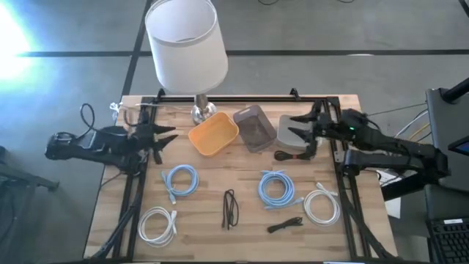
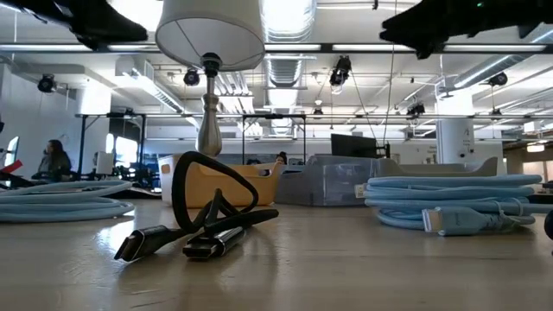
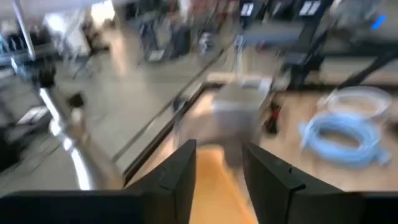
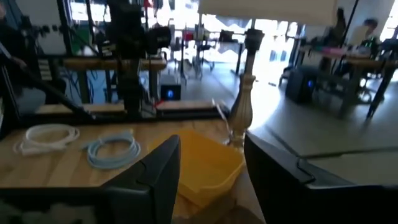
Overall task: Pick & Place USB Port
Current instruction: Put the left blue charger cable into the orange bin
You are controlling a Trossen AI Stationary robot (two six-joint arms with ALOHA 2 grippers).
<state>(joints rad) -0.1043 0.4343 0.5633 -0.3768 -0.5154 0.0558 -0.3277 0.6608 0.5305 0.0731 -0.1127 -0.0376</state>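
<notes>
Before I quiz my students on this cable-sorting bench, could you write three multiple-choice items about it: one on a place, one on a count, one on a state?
1. Where is the yellow bin?
A. beside the lamp base at the table's back
B. at the front edge
C. on the floor

2. How many light blue cable coils lie on the table?
A. none
B. two
C. five

3. How do the right end effector's fingers stand?
A. clamped on a white cable
C. apart with nothing between them
B. shut on the lamp

Key: 1 A, the high view shows the bin next to the lamp foot. 2 B, one blue coil lies left of centre and another blue coil lies right of centre. 3 C, the right wrist view shows a clear gap between the two fingers.
</notes>
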